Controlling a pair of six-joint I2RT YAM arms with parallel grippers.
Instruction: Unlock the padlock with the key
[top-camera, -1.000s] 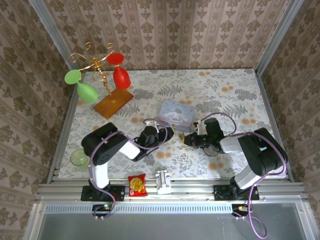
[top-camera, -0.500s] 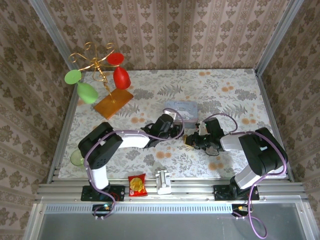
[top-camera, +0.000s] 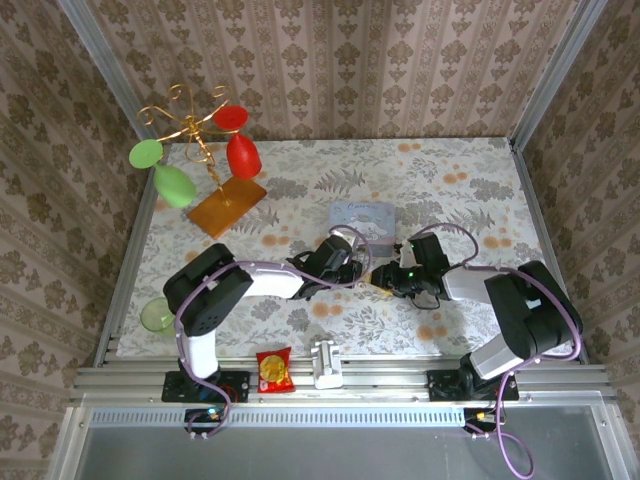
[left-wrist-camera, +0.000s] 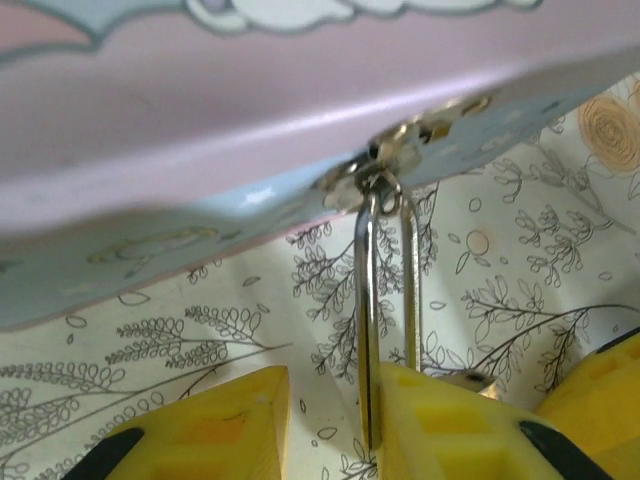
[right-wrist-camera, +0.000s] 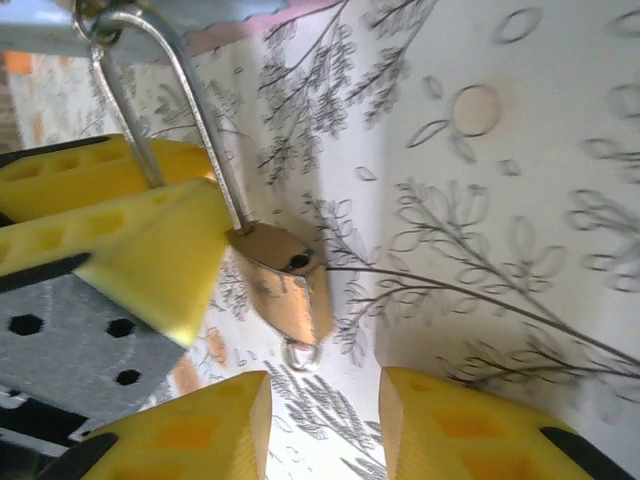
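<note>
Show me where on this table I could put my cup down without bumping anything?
Roomiest is the far right corner, between the pale blue tin and the right wall. Also bare: the far strip between the glass stand and the tin. Crowded: the centre, where the left gripper and right gripper meet at the padlock just in front of the tin.

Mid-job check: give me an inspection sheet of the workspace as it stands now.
Surface: floral tablecloth, lying flat.
Job's things: brass padlock hangs by its shackle from the blue tin hasp; key not made out.
Clutter: glass stand, green cup, snack packet.
Grippers: left gripper jaws apart, astride a shackle leg; right gripper open, just short of the padlock body.
Cables: purple cables looped along both arms.
Surroundings: wallpapered walls.
</note>
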